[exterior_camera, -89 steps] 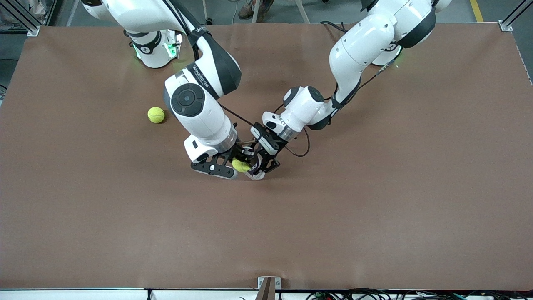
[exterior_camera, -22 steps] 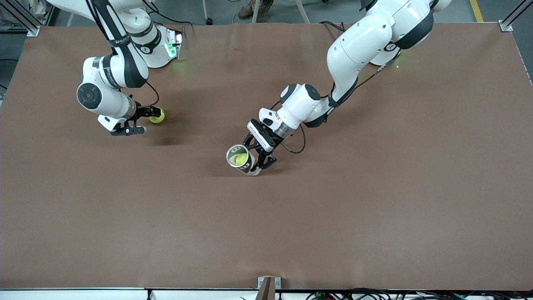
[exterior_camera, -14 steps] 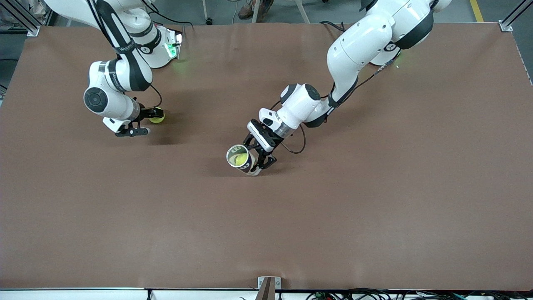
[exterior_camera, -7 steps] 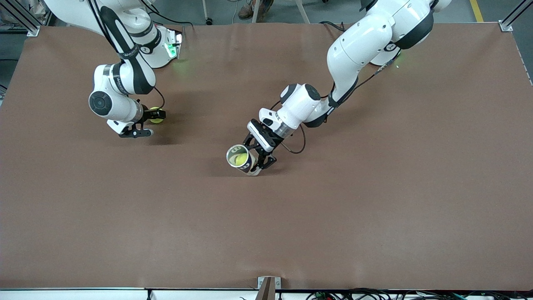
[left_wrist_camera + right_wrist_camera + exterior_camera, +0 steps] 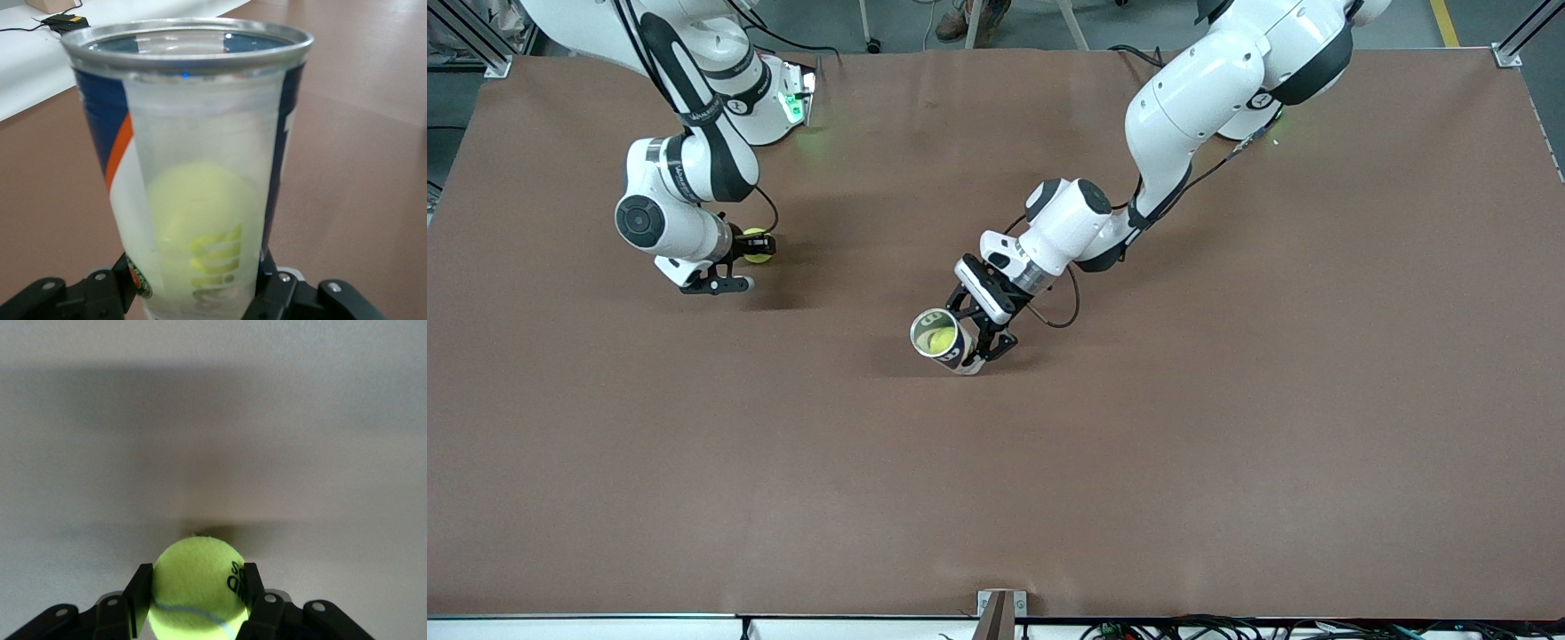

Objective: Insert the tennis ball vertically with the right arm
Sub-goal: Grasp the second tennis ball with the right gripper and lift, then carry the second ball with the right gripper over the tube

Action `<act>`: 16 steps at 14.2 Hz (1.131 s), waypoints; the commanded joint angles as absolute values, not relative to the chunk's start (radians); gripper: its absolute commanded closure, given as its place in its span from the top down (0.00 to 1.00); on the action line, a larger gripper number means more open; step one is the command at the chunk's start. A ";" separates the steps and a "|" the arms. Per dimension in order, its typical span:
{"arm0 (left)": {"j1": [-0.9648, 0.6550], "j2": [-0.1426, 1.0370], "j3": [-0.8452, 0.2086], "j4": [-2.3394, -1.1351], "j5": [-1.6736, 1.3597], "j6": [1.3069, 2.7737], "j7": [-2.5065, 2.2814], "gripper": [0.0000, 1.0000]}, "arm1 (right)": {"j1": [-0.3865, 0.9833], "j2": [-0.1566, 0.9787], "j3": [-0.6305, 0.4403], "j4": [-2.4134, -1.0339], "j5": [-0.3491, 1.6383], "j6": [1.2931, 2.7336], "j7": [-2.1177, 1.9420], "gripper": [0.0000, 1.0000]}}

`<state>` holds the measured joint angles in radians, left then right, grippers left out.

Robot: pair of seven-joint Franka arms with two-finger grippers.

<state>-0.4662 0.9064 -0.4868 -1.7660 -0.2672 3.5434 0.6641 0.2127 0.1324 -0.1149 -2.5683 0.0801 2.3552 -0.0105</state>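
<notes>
Near the right arm's end of the brown table (image 5: 1227,462), not far from the edge where the robots' bases stand, the right gripper (image 5: 740,260) is down low with a yellow-green tennis ball (image 5: 757,246) caught between its fingers. In the right wrist view the two black finger pads press against either side of the ball (image 5: 198,585), so this claw is clenched on it. The front view cannot settle whether the ball is touching the table or is just above it.

Toward the middle of the table, the left gripper (image 5: 980,345) grasps a can (image 5: 939,340) low on its body. The can is a clear tube with a blue, white and orange label and a metal rim, and its open mouth tilts up toward the front camera. A second tennis ball (image 5: 940,339) lies inside it, showing through the mouth. The left wrist view shows that ball (image 5: 203,230) as a pale yellow-green shape low in the can (image 5: 193,160), with the black fingers (image 5: 283,293) closed against the can's base on both sides.

The ball in the right gripper and the can are well apart, with bare table between them. The left arm holds the can in place and waits.
</notes>
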 commanded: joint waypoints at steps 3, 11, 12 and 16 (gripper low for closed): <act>-0.459 0.914 -0.499 -1.758 -0.275 3.554 0.657 0.69 | 0.210 0.095 -0.107 -2.274 0.098 2.018 -0.011 0.12; -0.457 0.914 -0.499 -1.756 -0.275 3.554 0.652 0.69 | 0.334 0.343 -0.103 -1.615 0.248 1.867 0.034 0.04; -0.457 0.914 -0.499 -1.756 -0.275 3.554 0.652 0.69 | 0.347 0.380 -0.104 -1.553 0.280 1.867 0.069 0.04; -0.457 0.914 -0.499 -1.756 -0.275 3.554 0.652 0.69 | 0.432 0.495 -0.104 -1.410 0.308 1.882 0.205 0.04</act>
<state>-0.4645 0.9068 -0.4874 -1.7653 -0.2672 3.5434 0.6622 0.3926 0.4301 -0.0974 -1.4972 0.2883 1.8939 0.1371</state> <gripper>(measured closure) 0.304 0.405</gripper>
